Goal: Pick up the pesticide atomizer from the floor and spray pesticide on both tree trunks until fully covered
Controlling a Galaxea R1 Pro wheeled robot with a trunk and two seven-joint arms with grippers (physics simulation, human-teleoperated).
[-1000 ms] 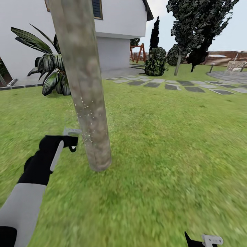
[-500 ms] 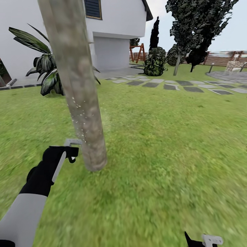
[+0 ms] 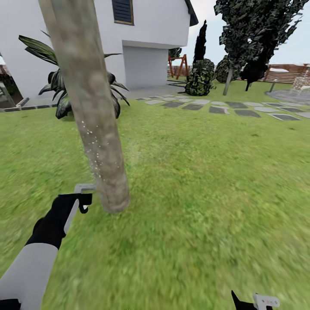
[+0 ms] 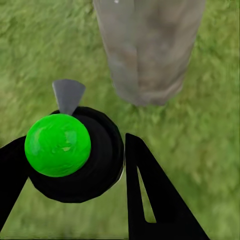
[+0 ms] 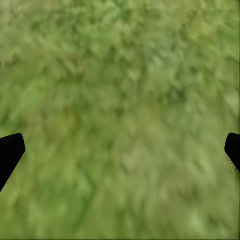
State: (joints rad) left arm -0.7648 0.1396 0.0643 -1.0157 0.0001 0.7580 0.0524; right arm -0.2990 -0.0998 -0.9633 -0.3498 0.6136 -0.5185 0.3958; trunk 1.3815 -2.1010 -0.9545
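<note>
The left gripper [image 3: 84, 199] is pinched on the pesticide atomizer [image 4: 75, 152], its grey nozzle [image 3: 84, 187] just beside the foot of the near tree trunk [image 3: 92, 112]; over the last second the whole head view has swung, so the trunk sits further left in it, which is camera motion, while the nozzle stays aimed low; the white pesticide [image 3: 92, 148] specks dot only a middle band on the trunk's left face, so coverage looks partial; right of the trunk the grass floor [image 3: 206, 193] lies open up to the stepping stones [image 3: 217, 108]; the second tree [image 3: 252, 38] stands well apart, far right; the right gripper [image 5: 120, 150] hangs spread over grass.
</note>
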